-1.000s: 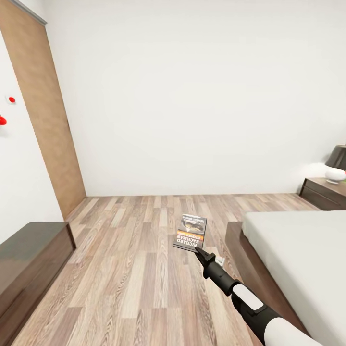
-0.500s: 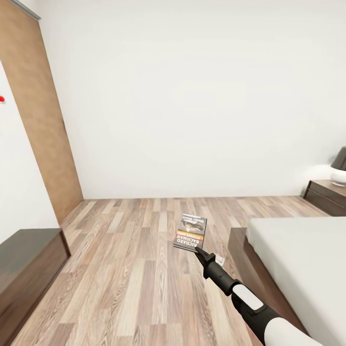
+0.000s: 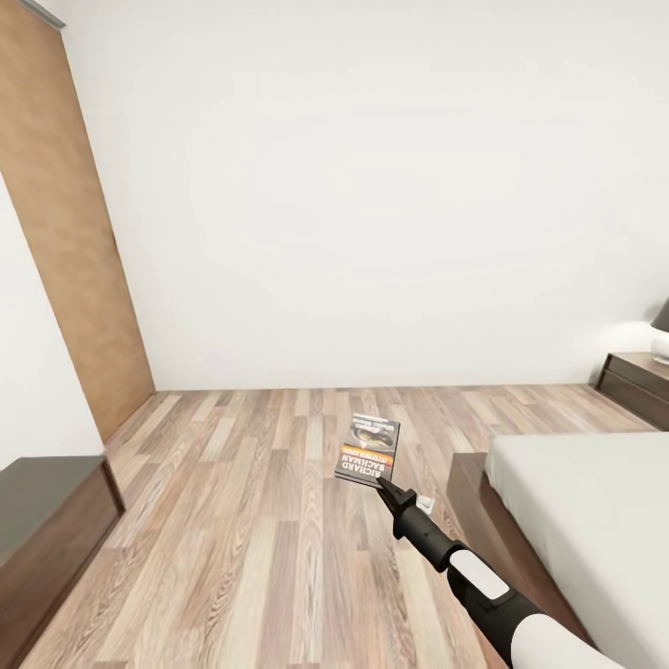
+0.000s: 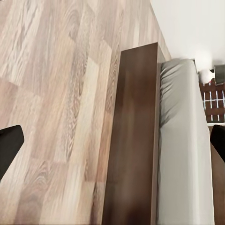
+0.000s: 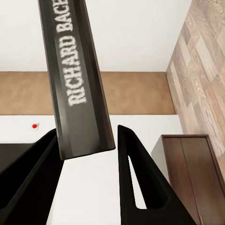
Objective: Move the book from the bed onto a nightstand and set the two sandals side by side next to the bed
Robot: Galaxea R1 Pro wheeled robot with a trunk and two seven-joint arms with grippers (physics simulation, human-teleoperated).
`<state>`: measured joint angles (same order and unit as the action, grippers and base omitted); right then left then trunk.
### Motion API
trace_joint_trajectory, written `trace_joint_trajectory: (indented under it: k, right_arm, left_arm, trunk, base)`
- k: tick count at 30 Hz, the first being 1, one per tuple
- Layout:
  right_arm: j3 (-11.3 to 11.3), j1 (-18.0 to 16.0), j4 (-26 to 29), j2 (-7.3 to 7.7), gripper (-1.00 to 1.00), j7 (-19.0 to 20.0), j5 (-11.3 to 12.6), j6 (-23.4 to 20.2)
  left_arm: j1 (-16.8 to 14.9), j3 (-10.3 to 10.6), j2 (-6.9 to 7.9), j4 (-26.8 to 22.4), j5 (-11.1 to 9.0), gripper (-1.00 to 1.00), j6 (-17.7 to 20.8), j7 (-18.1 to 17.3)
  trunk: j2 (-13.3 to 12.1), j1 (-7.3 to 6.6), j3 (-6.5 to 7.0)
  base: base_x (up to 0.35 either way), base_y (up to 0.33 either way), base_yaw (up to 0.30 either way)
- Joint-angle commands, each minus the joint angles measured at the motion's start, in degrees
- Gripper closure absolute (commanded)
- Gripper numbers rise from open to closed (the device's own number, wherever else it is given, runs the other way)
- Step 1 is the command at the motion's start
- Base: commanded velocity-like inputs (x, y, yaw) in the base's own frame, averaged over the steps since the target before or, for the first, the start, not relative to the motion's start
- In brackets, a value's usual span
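- Your right gripper (image 3: 385, 486) is clamped on the book (image 3: 368, 451), pinching its lower edge and holding it up over the wood-plank floor (image 3: 260, 520), cover facing the head camera with the lettering upside down.
- In the right wrist view the book's dark spine (image 5: 77, 79) runs between the two black fingers (image 5: 136, 187), white title lettering along it.
- Your left gripper's fingertips (image 4: 9, 147) stand far apart at the edges of its wrist view, spread wide with nothing between them, over the floor beside the bed.
- The bed (image 3: 595, 520) lies just right of the held book, light-grey mattress on a dark brown frame (image 3: 469, 492).
- One nightstand (image 3: 636, 381) stands against the far wall at the right edge, the lamp's white base (image 3: 662, 347) on it.
- A brown wooden door (image 3: 70, 242) is on the left wall, a low dark cabinet (image 3: 46, 520) below it.
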<state>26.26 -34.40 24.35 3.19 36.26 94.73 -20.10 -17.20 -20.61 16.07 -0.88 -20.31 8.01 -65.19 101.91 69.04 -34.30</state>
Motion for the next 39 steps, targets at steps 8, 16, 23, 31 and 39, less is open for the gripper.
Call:
trace_joint_trajectory:
  k: [8,16,23,31,39]
  right_arm:
    - [0.35,-0.06,-0.14,0.04,1.00,0.13,0.72,-0.25]
    - [0.37,-0.08,-1.66,-0.09,1.00,0.19,0.64,-0.21]
    - [0.35,-0.09,-1.98,-0.11,1.00,0.21,0.63,-0.24]
    - [0.24,-0.08,-2.09,0.00,1.00,0.22,0.80,-0.29]
    - [0.12,-0.07,-2.11,0.14,1.00,-0.16,0.80,-0.44]
  left_arm:
    - [-0.03,-0.31,0.01,0.00,0.10,-1.00,0.60,-0.20]
    - [-0.03,-0.31,0.01,0.00,0.10,-1.00,0.60,-0.21]
    - [-0.03,-0.31,0.01,0.00,0.10,-1.00,0.60,-0.20]
    - [-0.03,-0.31,0.01,0.00,0.10,-1.00,0.60,-0.20]
    - [-0.03,-0.31,0.01,0.00,0.10,-1.00,0.60,-0.20]
  trunk:
    - [0.03,0.02,-0.06]
    - [0.03,0.02,-0.06]
    - [0.03,0.02,-0.06]
    - [0.03,0.02,-0.06]
    - [0.03,0.02,-0.06]
  base:
    - [0.247,0.000,0.000]
    - [0.247,0.000,0.000]
    - [0.247,0.000,0.000]
    - [0.247,0.000,0.000]
    - [0.247,0.000,0.000]
